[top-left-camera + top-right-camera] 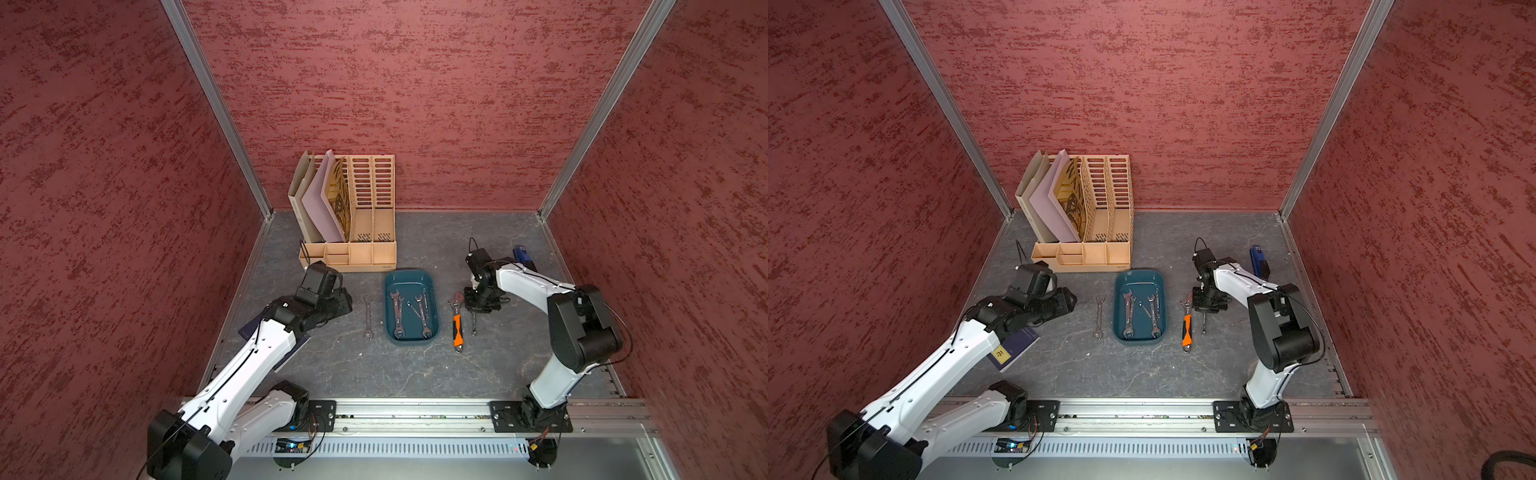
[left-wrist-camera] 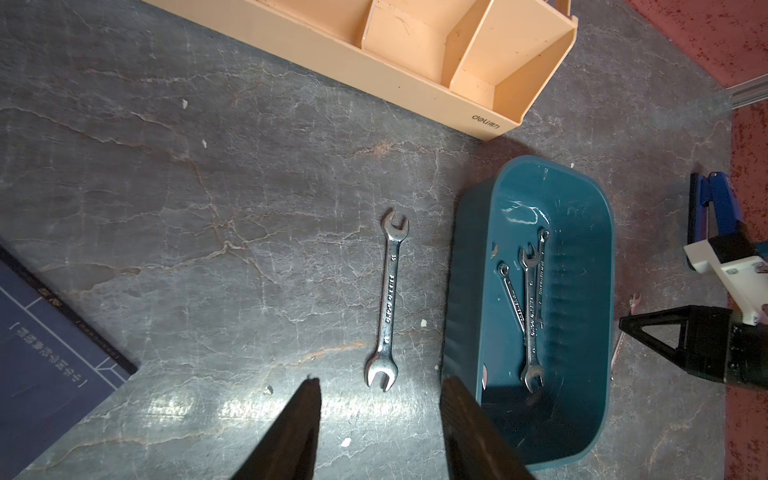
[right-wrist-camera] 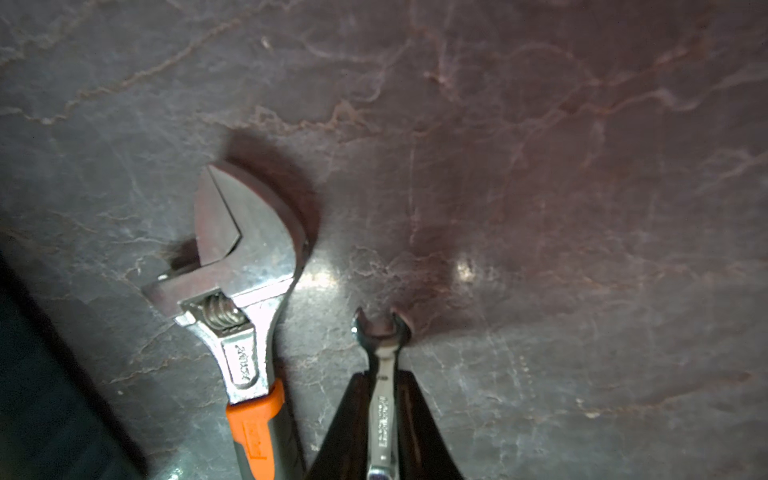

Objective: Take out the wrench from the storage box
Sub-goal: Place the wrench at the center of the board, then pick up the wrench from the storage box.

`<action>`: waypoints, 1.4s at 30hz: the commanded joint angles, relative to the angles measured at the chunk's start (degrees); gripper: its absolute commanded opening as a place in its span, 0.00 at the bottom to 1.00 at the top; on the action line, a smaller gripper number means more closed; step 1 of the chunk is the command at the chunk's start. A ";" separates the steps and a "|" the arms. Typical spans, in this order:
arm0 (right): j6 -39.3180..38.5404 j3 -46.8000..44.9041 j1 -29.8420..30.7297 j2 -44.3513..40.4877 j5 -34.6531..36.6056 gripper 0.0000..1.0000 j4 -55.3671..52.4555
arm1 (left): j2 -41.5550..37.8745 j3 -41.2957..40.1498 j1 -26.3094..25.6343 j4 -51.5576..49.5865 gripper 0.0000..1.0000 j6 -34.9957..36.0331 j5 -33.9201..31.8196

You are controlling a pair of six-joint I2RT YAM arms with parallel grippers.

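The storage box (image 1: 409, 272) (image 1: 1139, 272) (image 2: 457, 270), a shallow dark teal tray, sits mid-table with several steel wrenches (image 1: 397, 309) (image 2: 532, 307) lying in it. Left of it, an open-ended wrench (image 1: 367, 316) (image 2: 390, 299) lies on the table. To its right lies an orange-handled adjustable wrench (image 1: 457, 322) (image 3: 245, 291), and beside that a small wrench (image 1: 474, 322) (image 3: 382, 336) rests flat on the table. My right gripper (image 1: 478, 307) (image 3: 381, 374) is low over it, fingers tight against its shank. My left gripper (image 1: 345, 307) (image 2: 382, 380) hovers open and empty, left of the box.
A tall beige slotted file organizer (image 1: 353, 216) with folders stands behind the box. A blue tool (image 1: 523, 255) lies at the back right. A dark blue book (image 1: 1013, 347) (image 2: 50, 353) lies under my left arm. Red walls enclose the table on three sides.
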 commanded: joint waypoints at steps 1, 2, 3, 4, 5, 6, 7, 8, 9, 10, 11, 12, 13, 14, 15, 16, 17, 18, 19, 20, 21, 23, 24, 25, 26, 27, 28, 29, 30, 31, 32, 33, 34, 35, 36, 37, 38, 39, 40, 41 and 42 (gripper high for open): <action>0.53 -0.58 -0.40 0.50 -0.84 0.20 1.78 | 0.03 1.91 0.45 -0.73 0.50 -0.09 -0.33; 0.58 -0.61 -0.33 0.57 -0.84 0.21 1.73 | 0.10 1.91 0.44 -0.65 0.50 -0.09 -0.20; 0.45 -0.60 -0.34 0.55 -0.88 0.22 1.63 | 0.16 1.91 0.44 -0.56 0.50 -0.16 -0.20; 0.47 -0.54 -0.34 0.52 -0.85 0.25 1.55 | 0.29 1.91 0.44 -0.47 0.50 -0.22 -0.11; 0.49 -0.45 -0.33 0.59 -0.81 0.27 1.41 | 0.43 1.92 0.44 -0.48 0.50 -0.18 0.08; 0.38 -0.41 -0.40 0.47 -0.75 0.29 1.28 | 0.54 1.95 0.44 -0.44 0.50 -0.24 0.25; 0.36 -0.37 -0.38 0.21 -0.67 0.30 1.08 | 0.57 2.00 0.45 -0.46 0.50 -0.18 0.33; 0.44 -0.30 -0.40 -0.07 -0.66 0.31 0.86 | 0.64 2.08 0.44 -0.44 0.50 -0.18 0.42; 0.49 -0.20 -0.37 -0.35 -0.75 0.32 0.73 | 0.67 2.15 0.45 -0.55 0.50 -0.24 0.45; 0.48 -0.06 -0.32 -0.87 -0.91 0.33 0.50 | 0.63 2.17 0.35 -0.57 0.50 -0.26 0.44; 0.57 0.03 -0.33 -1.29 -1.01 0.34 0.29 | 0.60 2.30 0.32 -0.57 0.50 -0.34 0.56; 0.53 0.25 -0.35 -1.74 -1.16 0.34 0.08 | 0.60 2.39 0.30 -0.59 0.50 -0.26 0.58; 0.46 0.47 -0.38 -2.24 -1.32 0.34 -0.26 | 0.66 2.51 0.35 -0.62 0.50 -0.41 0.65; 0.43 0.69 -0.40 -2.57 -1.49 0.34 -0.71 | 0.75 2.66 0.35 -0.61 0.50 -0.42 0.68; 0.32 0.94 -0.35 -3.07 -1.61 0.34 -1.04 | 0.90 2.83 0.26 -0.66 0.50 -0.35 0.75; 0.04 1.25 -0.34 -3.65 -1.87 0.34 -1.45 | 1.05 3.08 0.18 -0.63 0.50 -0.44 0.78; -0.05 1.48 -0.27 -4.26 -2.11 0.35 -1.81 | 1.22 3.29 0.09 -0.69 0.50 -0.44 0.84; -0.16 1.64 -0.29 -4.75 -2.36 0.35 -2.05 | 1.36 3.60 -0.08 -0.75 0.50 -0.46 0.80; -0.15 1.82 -0.31 -5.26 -2.71 0.35 -2.39 | 1.64 3.94 -0.30 -0.84 0.50 -0.48 0.75; -0.13 1.87 -0.32 -5.85 -3.22 0.35 -2.59 | 1.86 4.32 -0.56 -0.96 0.50 -0.45 0.78; -0.13 1.83 -0.27 -6.37 -3.66 0.35 -2.57 | 2.07 4.73 -0.77 -1.09 0.50 -0.44 0.70; -0.13 1.57 -0.19 -7.73 -4.70 0.36 -2.56 | 2.80 5.73 -1.55 -1.48 0.50 -0.44 0.25; -0.12 1.48 -0.22 -8.22 -5.19 0.36 -2.67 | 3.20 6.43 -2.02 -1.86 0.50 -0.44 -0.05; -0.16 1.48 -0.13 -8.61 -5.71 0.36 -2.90 | 3.73 7.22 -2.57 -2.22 0.50 -0.49 -0.47; -0.13 1.49 -0.13 -9.05 -6.25 0.36 -3.06 | 4.20 8.04 -3.30 -2.70 0.50 -0.55 -1.15; -0.25 1.49 0.03 -9.47 -6.58 0.36 -3.23 | 4.59 8.82 -4.02 -3.09 0.50 -0.65 -1.62; -0.30 1.59 0.07 -9.87 -6.97 0.36 -3.49 | 5.19 9.83 -4.94 -3.45 0.50 -0.67 -2.33; -0.30 1.57 0.20 -10.17 -7.19 0.36 -3.62 | 5.84 10.72 -5.91 -3.96 0.50 -0.77 -2.95; -0.30 1.57 0.14 -10.46 -7.40 0.36 -3.64 | 6.45 11.75 -6.90 -4.43 0.49 -0.97 -3.87; -0.31 1.55 0.28 -10.69 -7.64 0.36 -3.72 | 7.16 12.90 -8.12 -5.02 0.49 -1.23 -4.98; -0.38 1.48 0.24 -10.82 -7.92 0.36 -3.74 | 7.89 14.04 -9.39 -5.49 0.50 -1.47 -5.91; -0.30 1.55 0.30 -10.91 -8.12 0.36 -3.76 | 9.02 15.31 -10.72 -5.97 0.50 -1.69 -6.84; -0.26 1.35 0.32 -11.07 -8.30 0.37 -3.68 | 10.14 16.61 -12.29 -6.36 0.50 -1.80 -7.61; -0.17 1.35 0.34 -11.08 -8.52 0.36 -3.69 | 11.19 17.81 -13.47 -6.64 0.49 -1.92 -8.24; -0.14 1.38 0.43 -11.11 -8.72 0.37 -3.63 | 12.32 19.26 -14.85 -6.91 0.49 -2.14 -8.89; -0.17 1.28 0.51 -11.10 -8.91 0.36 -3.58 | 13.73 20.44 -16.06 -7.03 0.49 -2.28 -9.24; -0.09 1.23 0.55 -11.12 -9.09 0.37 -3.56 | 14.97 21.60 -17.13 -6.97 0.49 -2.45 -9.45; -0.04 1.22 0.56 -11.16 -9.27 0.37 -3.61 | 16.45 22.69 -18.29 -6.99 0.49 -2.63 -9.74; 0.02 1.15 0.64 -11.17 -9.32 0.36 -3.54 | 18.04 23.94 -19.35 -7.03 0.49 -2.80 -10.15; 0.06 1.12 0.64 -11.34 -9.39 0.36 -3.47 | 19.54 24.94 -20.40 -7.11 0.49 -2.98 -10.49; 0.13 1.02 0.66 -11.41 -9.52 0.37 -3.43 | 21.23 26.23 -21.46 -7.33 0.49 -3.33 -10.86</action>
